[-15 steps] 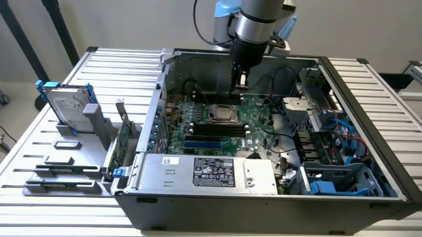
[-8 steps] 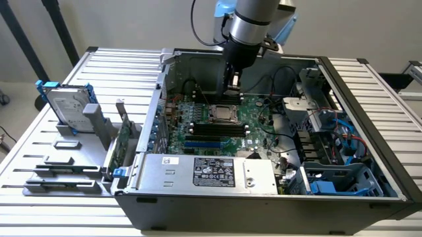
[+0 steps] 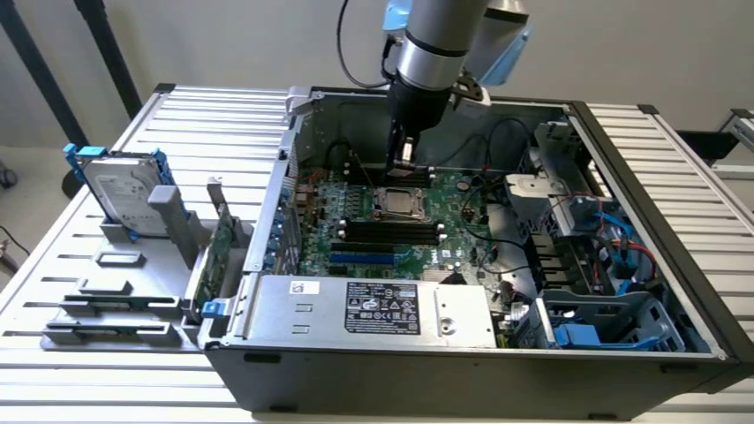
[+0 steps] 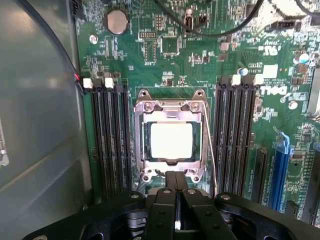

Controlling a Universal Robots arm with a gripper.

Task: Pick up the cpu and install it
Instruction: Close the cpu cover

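Inside the open computer case [image 3: 471, 375], on the green motherboard [image 4: 227, 75], the cpu [image 4: 171, 141] lies flat within the metal socket frame [image 4: 142, 107], its pale metal top facing up. Being square, it has no long axis. Its edges run parallel to the black memory slots [image 4: 107, 145] that flank the socket on both sides. Over it hangs the pincer [image 4: 176, 210], its two fingers pressed together and gripping nothing, apart from the chip in the exterior view.
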